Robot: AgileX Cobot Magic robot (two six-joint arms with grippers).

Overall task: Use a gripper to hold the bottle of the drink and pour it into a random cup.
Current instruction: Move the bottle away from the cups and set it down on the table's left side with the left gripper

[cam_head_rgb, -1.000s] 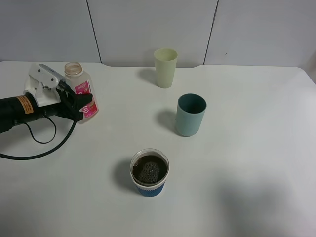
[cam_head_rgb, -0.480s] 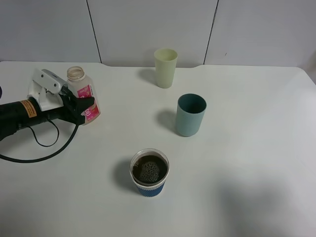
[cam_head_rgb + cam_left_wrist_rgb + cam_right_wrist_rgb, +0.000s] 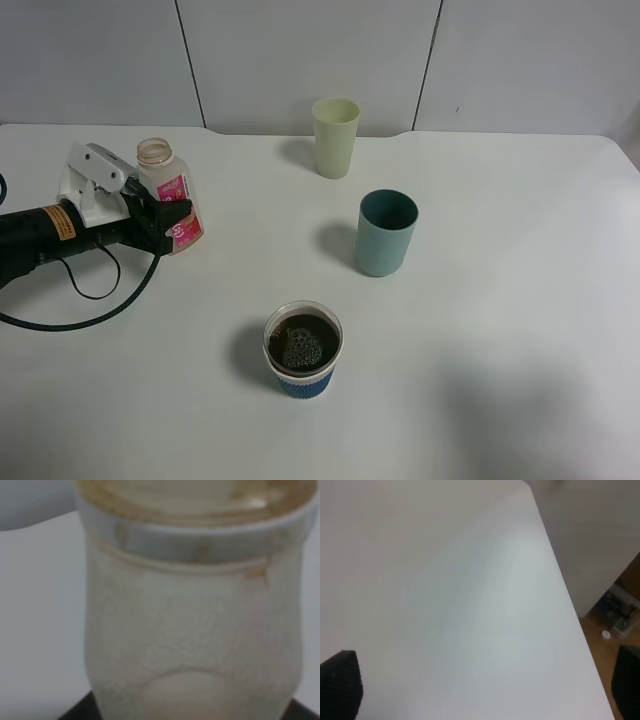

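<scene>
I've got a plain white table (image 3: 520, 300) and grey wall panels (image 3: 300, 50) behind. My left gripper (image 3: 163, 222) is clamped around the upright drink bottle (image 3: 170, 192); right gripper (image 3: 485, 690) fingers sit wide apart, holding nothing.

High cam plus my two wrist cams.
High view looks down across the whole table (image 3: 480, 300). My left wrist cam sits pressed close to the bottle (image 3: 195, 630), also seen from above (image 3: 168, 190). Right wrist cam faces bare table edge (image 3: 470, 605) and floor.
</scene>
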